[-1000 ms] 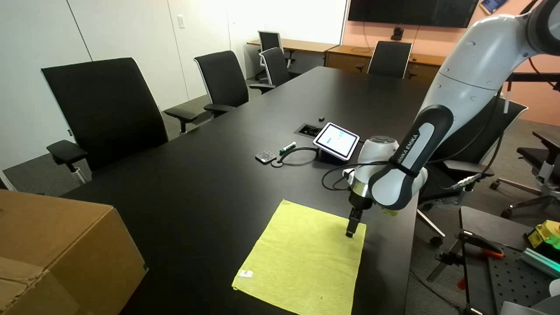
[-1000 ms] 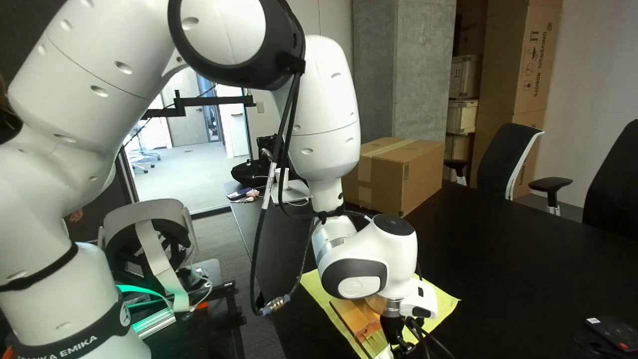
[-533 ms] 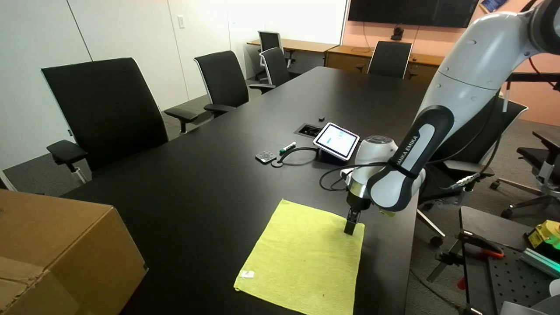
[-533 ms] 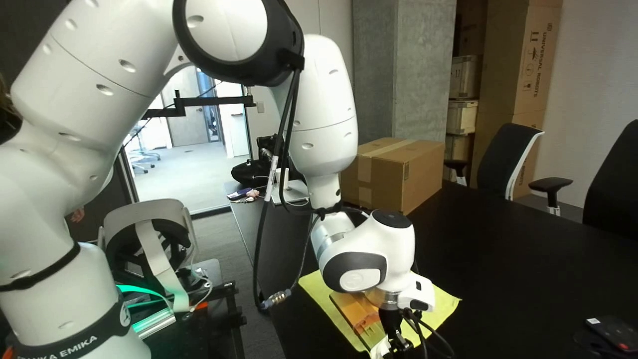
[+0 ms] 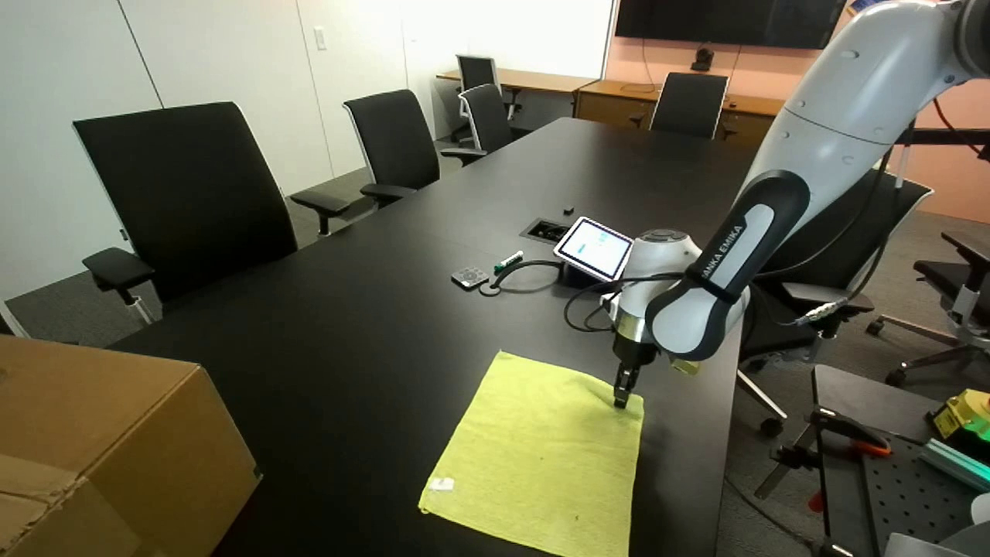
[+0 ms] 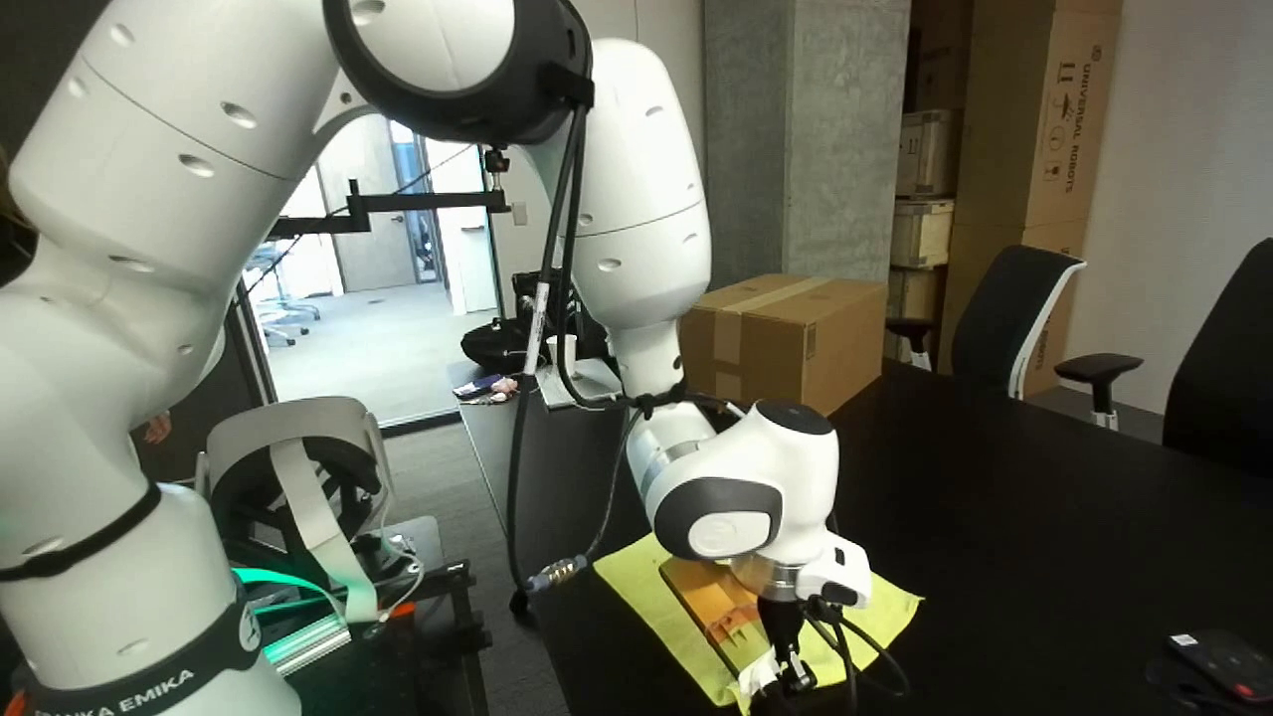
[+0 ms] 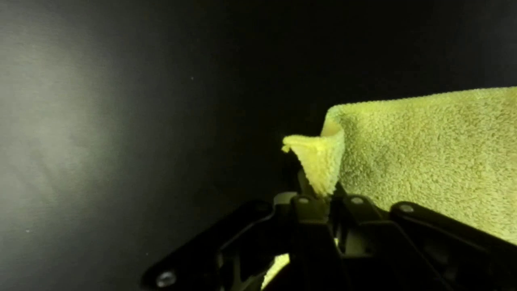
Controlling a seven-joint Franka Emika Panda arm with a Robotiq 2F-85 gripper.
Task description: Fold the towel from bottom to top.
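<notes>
In an exterior view, you see a taped cardboard box (image 5: 116, 433) at near left, its inside hidden. Your arm (image 5: 824, 155) reads "ANKA EMIKA". The squarish yellow towel (image 5: 541, 464) lies on the smooth black table (image 5: 356, 340) at near right, its white tag (image 5: 442, 484) illegible; your gripper (image 5: 621, 403) meets the towel's far edge near the right corner. In an exterior view, a tall carton (image 6: 1034, 149) at far right reads "UNIVERSAL ROBOTS". In the wrist view, the fingers (image 7: 310, 214) pinch a puckered fold of nubby cloth.
</notes>
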